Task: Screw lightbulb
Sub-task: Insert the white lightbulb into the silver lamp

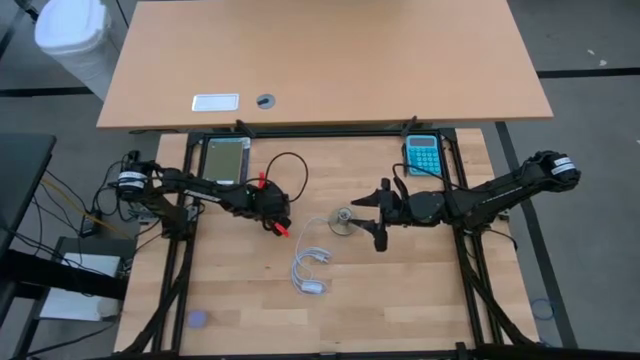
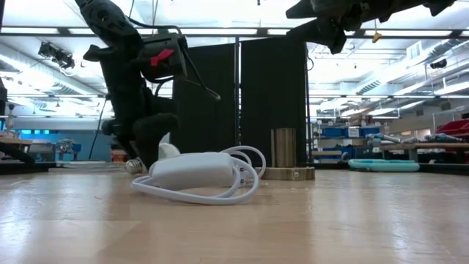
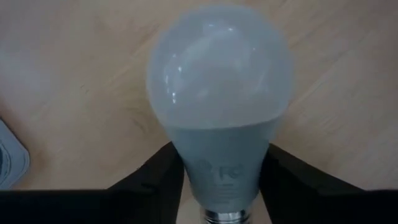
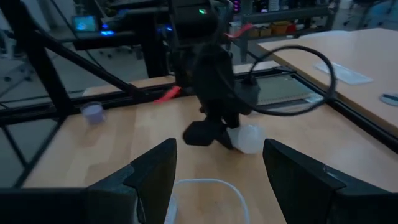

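The table (image 1: 400, 300) holds everything low and within reach. The left gripper (image 3: 217, 180) sits down at the wood, left of centre, pinched narrow on the bulb (image 3: 219, 106) at its neck, ready to lift. The right gripper (image 4: 217, 174) hangs half-open and empty just right of the socket (image 1: 342, 221), probably to steady it.

The bench (image 1: 400, 300) is a light wooden top held in a dark frame. Near its middle lies a coiled white cable (image 1: 311, 270) with its white block. Just beyond the coil stands a round grey metal socket (image 1: 343, 221). A small pale purple cap (image 1: 197, 319) sits near the front left corner, well apart from everything else.
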